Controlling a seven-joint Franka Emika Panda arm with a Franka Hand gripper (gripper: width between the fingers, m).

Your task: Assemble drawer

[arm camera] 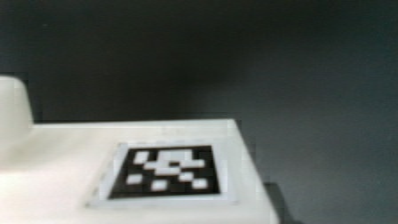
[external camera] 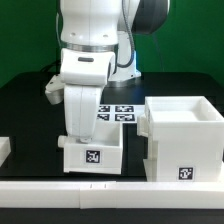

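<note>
Your gripper (external camera: 84, 136) stands low over the table (external camera: 25, 110), its lower end down at the open top of the small tray (external camera: 72, 158). In the exterior view the tray's walls and the hand's own body hide the fingertips, so you cannot tell whether the jaws stand apart, together or clamped on a wall. The wrist view does not settle it: it shows no clear fingertip, only a flat white face of the tray (arm camera: 71, 140) very close, with a black-and-white tag (arm camera: 169, 170) on it, dark ground beyond and a rounded white shape at one edge that is too blurred to name. The exterior view alone gives you the layout. The tray sits directly under the gripper, upright, its tagged front wall (external camera: 93, 157) facing the camera. The large case (external camera: 185, 140) stands to the exterior view's right of the tray, open side up, near it but apart, with its own tag low on the front face. Behind the arm the marker board (external camera: 116, 112) lies flat on the table. A long white border rail (external camera: 110, 192) runs along the front, just before the tray and the case.
</note>
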